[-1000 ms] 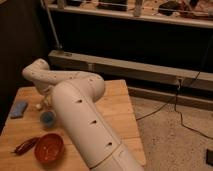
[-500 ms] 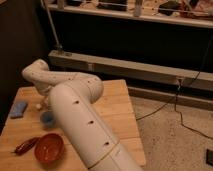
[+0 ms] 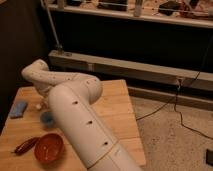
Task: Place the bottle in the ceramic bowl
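Well, the bottle shows only as a small whitish bit. It peeks out just left of my big white arm, on the far left part of the wooden table. I cannot see its cap or its label, because my arm covers most of it.

My gripper is down at that same spot, behind the bend of my arm, so it is hidden. It is nearly closed and still closing. I cannot tell if it is squeezing the bottle or just sitting beside it.

The bowl is round, shallow and reddish-orange. It sits near the front left edge of the table, well apart from the whitish bit. Nothing lies inside the part of the bowl that I can see. So the bottle is not in the bowl yet.

A small light-blue cup stands between the whitish bit and the bowl, right beside my arm. A blue cloth lies farther left on the table. A thin dark red thing lies just left of the bowl.
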Controlling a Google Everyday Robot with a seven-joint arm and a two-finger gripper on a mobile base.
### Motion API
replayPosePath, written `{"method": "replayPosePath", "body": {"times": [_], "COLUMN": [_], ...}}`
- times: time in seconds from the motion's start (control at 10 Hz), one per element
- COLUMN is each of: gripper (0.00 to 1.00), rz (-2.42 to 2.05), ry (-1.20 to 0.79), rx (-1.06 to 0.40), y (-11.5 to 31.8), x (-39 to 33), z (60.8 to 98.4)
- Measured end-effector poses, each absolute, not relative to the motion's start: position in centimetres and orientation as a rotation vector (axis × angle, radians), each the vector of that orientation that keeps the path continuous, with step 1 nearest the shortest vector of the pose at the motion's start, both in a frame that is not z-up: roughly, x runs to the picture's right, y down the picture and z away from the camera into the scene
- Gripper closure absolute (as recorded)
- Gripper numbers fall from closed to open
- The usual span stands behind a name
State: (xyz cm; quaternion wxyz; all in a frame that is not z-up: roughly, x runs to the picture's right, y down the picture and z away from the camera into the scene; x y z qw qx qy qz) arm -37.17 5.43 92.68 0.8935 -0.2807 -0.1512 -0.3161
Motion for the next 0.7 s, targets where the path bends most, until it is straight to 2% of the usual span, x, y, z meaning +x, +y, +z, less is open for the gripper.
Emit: {"method": "replayPosePath", "body": {"times": [0.3, 0.7], "gripper": [1.00, 1.00], "rz": [-0.646, -0.506], "ry": [-0.328, -0.389], "rx": [-0.552, -0.522], "y": [3.6, 0.7], "x": [-36.0, -31.5], "z": [90.2, 81.8]}}
